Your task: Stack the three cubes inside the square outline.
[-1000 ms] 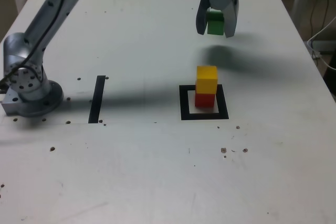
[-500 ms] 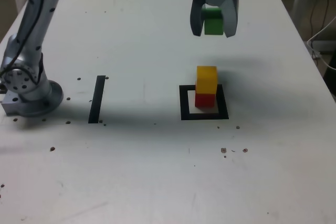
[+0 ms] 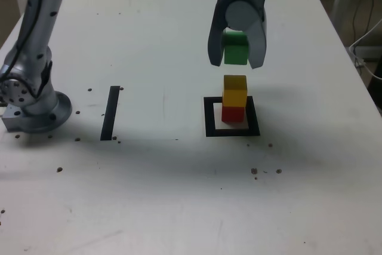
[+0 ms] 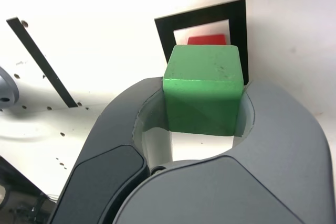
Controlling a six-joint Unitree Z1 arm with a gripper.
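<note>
The end effector [image 3: 236, 58] is closed on the green cube [image 3: 236, 48], its jaws parted by the cube's width, above the yellow cube [image 3: 235, 91] stacked on the red cube [image 3: 233, 114].

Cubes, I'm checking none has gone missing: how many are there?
3: green between the fingers, yellow below it on red, which sits inside the square outline.

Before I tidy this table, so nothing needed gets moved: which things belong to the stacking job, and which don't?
Job: green cube, yellow cube, red cube, square outline.
Not job: straight black strip, white cable.
</note>
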